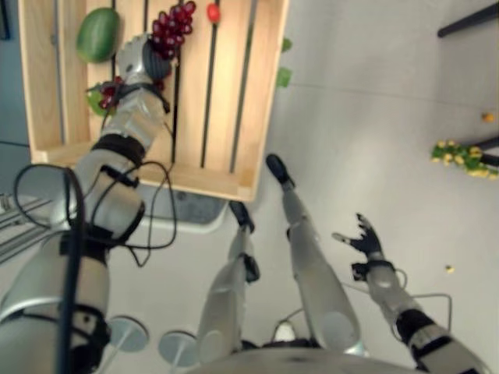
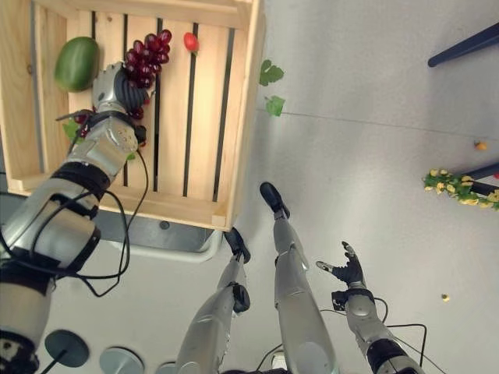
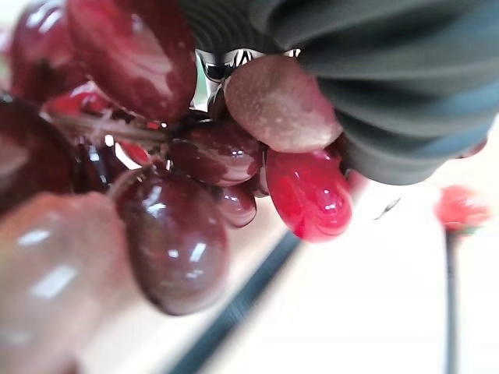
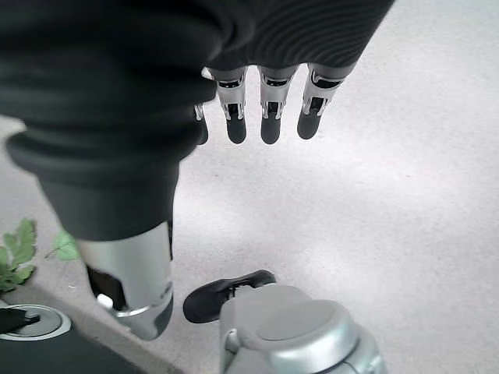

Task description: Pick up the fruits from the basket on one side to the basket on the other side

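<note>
The shallow slatted pale-wood crate [image 1: 234,93] occupies the upper left of the frame in both eye views and serves as the source basket. At its upper left corner lies a smooth oval green fruit [image 1: 98,34]. Just right of that fruit lies the bunch of dark red glossy grapes [image 1: 173,26], its long axis running diagonally toward the upper right. A small round red fruit [image 1: 213,12] sits apart, further right along the top edge.

The left hand [image 1: 139,61] is inside the crate, over the middle of the bunch, with grapes showing on both sides of it. In the left wrist view the grapes [image 3: 171,234] press right up to the hand's cover; whether the fingers are closed on them cannot be determined.

The right hand [image 1: 363,238] hangs at lower right over the floor, fingers spread, holding nothing, well apart from the crate. The left hand is therefore the nearer one.
</note>
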Controlling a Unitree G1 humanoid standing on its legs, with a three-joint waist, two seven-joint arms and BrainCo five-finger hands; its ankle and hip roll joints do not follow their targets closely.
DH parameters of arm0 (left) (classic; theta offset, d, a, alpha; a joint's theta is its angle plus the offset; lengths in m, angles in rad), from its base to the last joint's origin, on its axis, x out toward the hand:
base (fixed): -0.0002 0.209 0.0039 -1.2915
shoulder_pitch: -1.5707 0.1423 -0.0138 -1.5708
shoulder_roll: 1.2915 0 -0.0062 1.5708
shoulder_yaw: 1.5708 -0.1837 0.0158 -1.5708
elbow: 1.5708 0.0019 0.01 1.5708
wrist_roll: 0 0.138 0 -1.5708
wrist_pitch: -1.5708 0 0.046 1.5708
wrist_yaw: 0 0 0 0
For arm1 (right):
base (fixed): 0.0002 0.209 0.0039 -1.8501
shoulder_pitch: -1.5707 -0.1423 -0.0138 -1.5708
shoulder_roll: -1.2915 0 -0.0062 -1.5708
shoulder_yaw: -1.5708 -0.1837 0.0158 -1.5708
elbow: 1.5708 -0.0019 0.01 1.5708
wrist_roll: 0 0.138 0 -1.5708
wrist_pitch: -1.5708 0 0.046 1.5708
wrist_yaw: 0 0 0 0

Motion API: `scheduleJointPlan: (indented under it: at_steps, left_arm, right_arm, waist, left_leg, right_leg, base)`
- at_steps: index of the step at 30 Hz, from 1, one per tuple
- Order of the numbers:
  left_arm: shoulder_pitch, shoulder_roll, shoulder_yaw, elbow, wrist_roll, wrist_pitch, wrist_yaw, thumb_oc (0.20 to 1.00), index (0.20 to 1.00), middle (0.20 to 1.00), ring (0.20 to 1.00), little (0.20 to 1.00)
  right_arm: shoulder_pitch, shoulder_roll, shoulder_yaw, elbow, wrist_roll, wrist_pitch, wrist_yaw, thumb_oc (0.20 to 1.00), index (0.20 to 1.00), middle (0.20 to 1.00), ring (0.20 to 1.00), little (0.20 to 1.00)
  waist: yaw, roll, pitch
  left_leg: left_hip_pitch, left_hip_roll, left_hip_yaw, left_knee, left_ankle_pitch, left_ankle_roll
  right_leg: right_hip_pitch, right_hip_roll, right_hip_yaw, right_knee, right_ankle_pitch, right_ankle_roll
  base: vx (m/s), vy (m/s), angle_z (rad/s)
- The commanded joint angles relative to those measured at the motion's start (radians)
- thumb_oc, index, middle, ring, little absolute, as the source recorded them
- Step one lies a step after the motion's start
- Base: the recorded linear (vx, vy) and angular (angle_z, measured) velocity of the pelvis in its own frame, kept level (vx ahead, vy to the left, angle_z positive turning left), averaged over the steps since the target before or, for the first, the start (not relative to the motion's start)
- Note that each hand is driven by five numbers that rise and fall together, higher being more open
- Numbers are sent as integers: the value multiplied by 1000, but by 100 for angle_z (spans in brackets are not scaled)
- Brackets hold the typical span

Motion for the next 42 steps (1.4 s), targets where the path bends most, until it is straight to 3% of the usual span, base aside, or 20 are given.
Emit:
scheduleJointPlan:
  at_steps: [1,3,5,11,17,24,32,35,42]
  left_arm:
    - [52,69,67,-113,-161,-88,3,200,200,200,200,200]
    - [196,97,122,-321,-251,-149,-24,200,200,200,200,200]
    - [252,104,143,-394,-271,-165,-32,200,200,200,200,200]
    - [541,162,275,-698,-439,-221,-181,200,200,200,200,200]
    - [646,171,323,-814,-546,-225,-273,200,200,200,200,200]
    - [715,206,343,-899,-554,-210,-329,200,200,200,200,200]
    - [750,240,339,-1005,-530,-183,-386,200,200,200,200,200]
    - [742,240,330,-1023,-536,-181,-395,200,200,200,200,200]
    - [694,190,259,-1058,-543,-173,-422,200,200,200,200,200]
  right_arm:
    - [64,-6,-31,-30,-4,-19,-9,1000,1000,1000,1000,1000]
    - [70,-6,-50,-50,-16,-11,-4,1000,1000,1000,1000,1000]
    - [72,-11,-51,-61,-25,-6,0,1000,1000,1000,1000,1000]
    - [87,-55,-75,-178,-63,12,47,1000,1000,1000,1000,1000]
    - [89,-93,-78,-315,-98,12,83,1000,1000,1000,1000,1000]
    - [80,-145,-65,-490,-127,17,144,1000,1000,1000,1000,1000]
    - [-32,-297,-50,-816,-127,31,252,1000,1000,1000,1000,1000]
    - [-89,-313,-36,-839,-112,36,260,1000,1000,1000,1000,1000]
    - [-317,-260,89,-805,-89,66,271,1000,1000,1000,1000,1000]
  waist:
    - [19,7,2]
    - [39,8,2]
    - [45,11,2]
    - [82,-5,-27]
    - [103,-26,-55]
    - [124,-57,-95]
    - [151,-97,-168]
    - [157,-103,-187]
    - [192,-117,-252]
  left_leg:
    - [-79,4,-49,77,31,-26]
    - [-66,0,-70,79,33,-25]
    - [-58,-2,-76,80,34,-25]
    - [1,-9,-114,91,28,-19]
    - [69,-17,-145,90,20,-10]
    - [118,-26,-158,88,15,1]
    - [191,-30,-175,72,-6,16]
    - [195,-33,-179,70,-4,18]
    - [228,-39,-195,62,-16,25]
  right_leg:
    - [21,-31,-55,84,-158,135]
    - [42,-38,-67,86,-159,133]
    - [52,-41,-70,87,-160,132]
    - [137,-55,-105,91,-177,128]
    - [220,-68,-130,94,-192,127]
    - [277,-76,-141,89,-196,127]
    - [339,-72,-150,110,-230,124]
    - [345,-74,-149,108,-228,123]
    - [386,-78,-164,94,-235,120]
  base:
    - [-35,-17,14]
    - [-44,-8,20]
    - [-33,-1,17]
    - [-35,14,21]
    - [-35,28,21]
    - [-21,42,9]
    - [9,23,6]
    - [19,2,7]
    - [21,-12,5]
